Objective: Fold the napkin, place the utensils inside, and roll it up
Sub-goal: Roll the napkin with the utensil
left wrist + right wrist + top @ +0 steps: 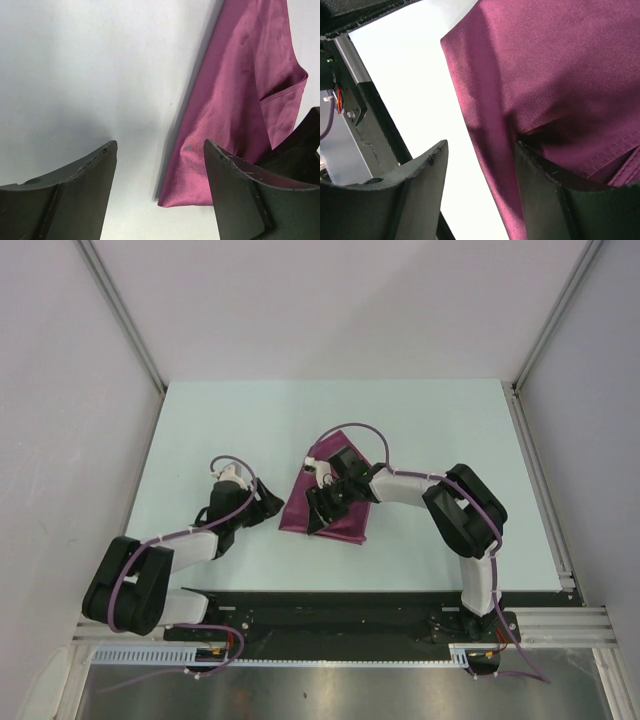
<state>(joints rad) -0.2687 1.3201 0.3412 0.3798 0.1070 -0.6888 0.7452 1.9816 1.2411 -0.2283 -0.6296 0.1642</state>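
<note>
Top external view: nearest the arm bases, the left gripper (pixel 265 505) is positioned just beside the left edge of the napkin (pixel 348 528). The right gripper (pixel 322 508) is positioned at the near edge of the cloth. The napkin is located near the centre of the table (pixel 220 430), and bare surface is seen beyond it.

In the left wrist view, the jaws are spread apart and nothing is clamped. A corner of the napkin is seen in the gap, close to one finger (pixel 235 190). In the right wrist view, the jaws are likewise apart. One finger (pixel 545 200) is set over the cloth and the other over bare table. No grip is shown on either side.

Progress is judged as follows. The first fold appears complete, since doubled layers and an overlapping flap are shown. The utensils cannot be made out in any view, so their placement is taken as outstanding. Rolling is not yet begun.

The napkin is a thin woven fabric in plum-magenta, with a slight sheen and soft creases. A stitched hem (pixel 615 150) is visible. The outline is roughly triangular and tapers toward the far side. The fingers are matt black with curved inner faces. The table is smooth and pale.
</note>
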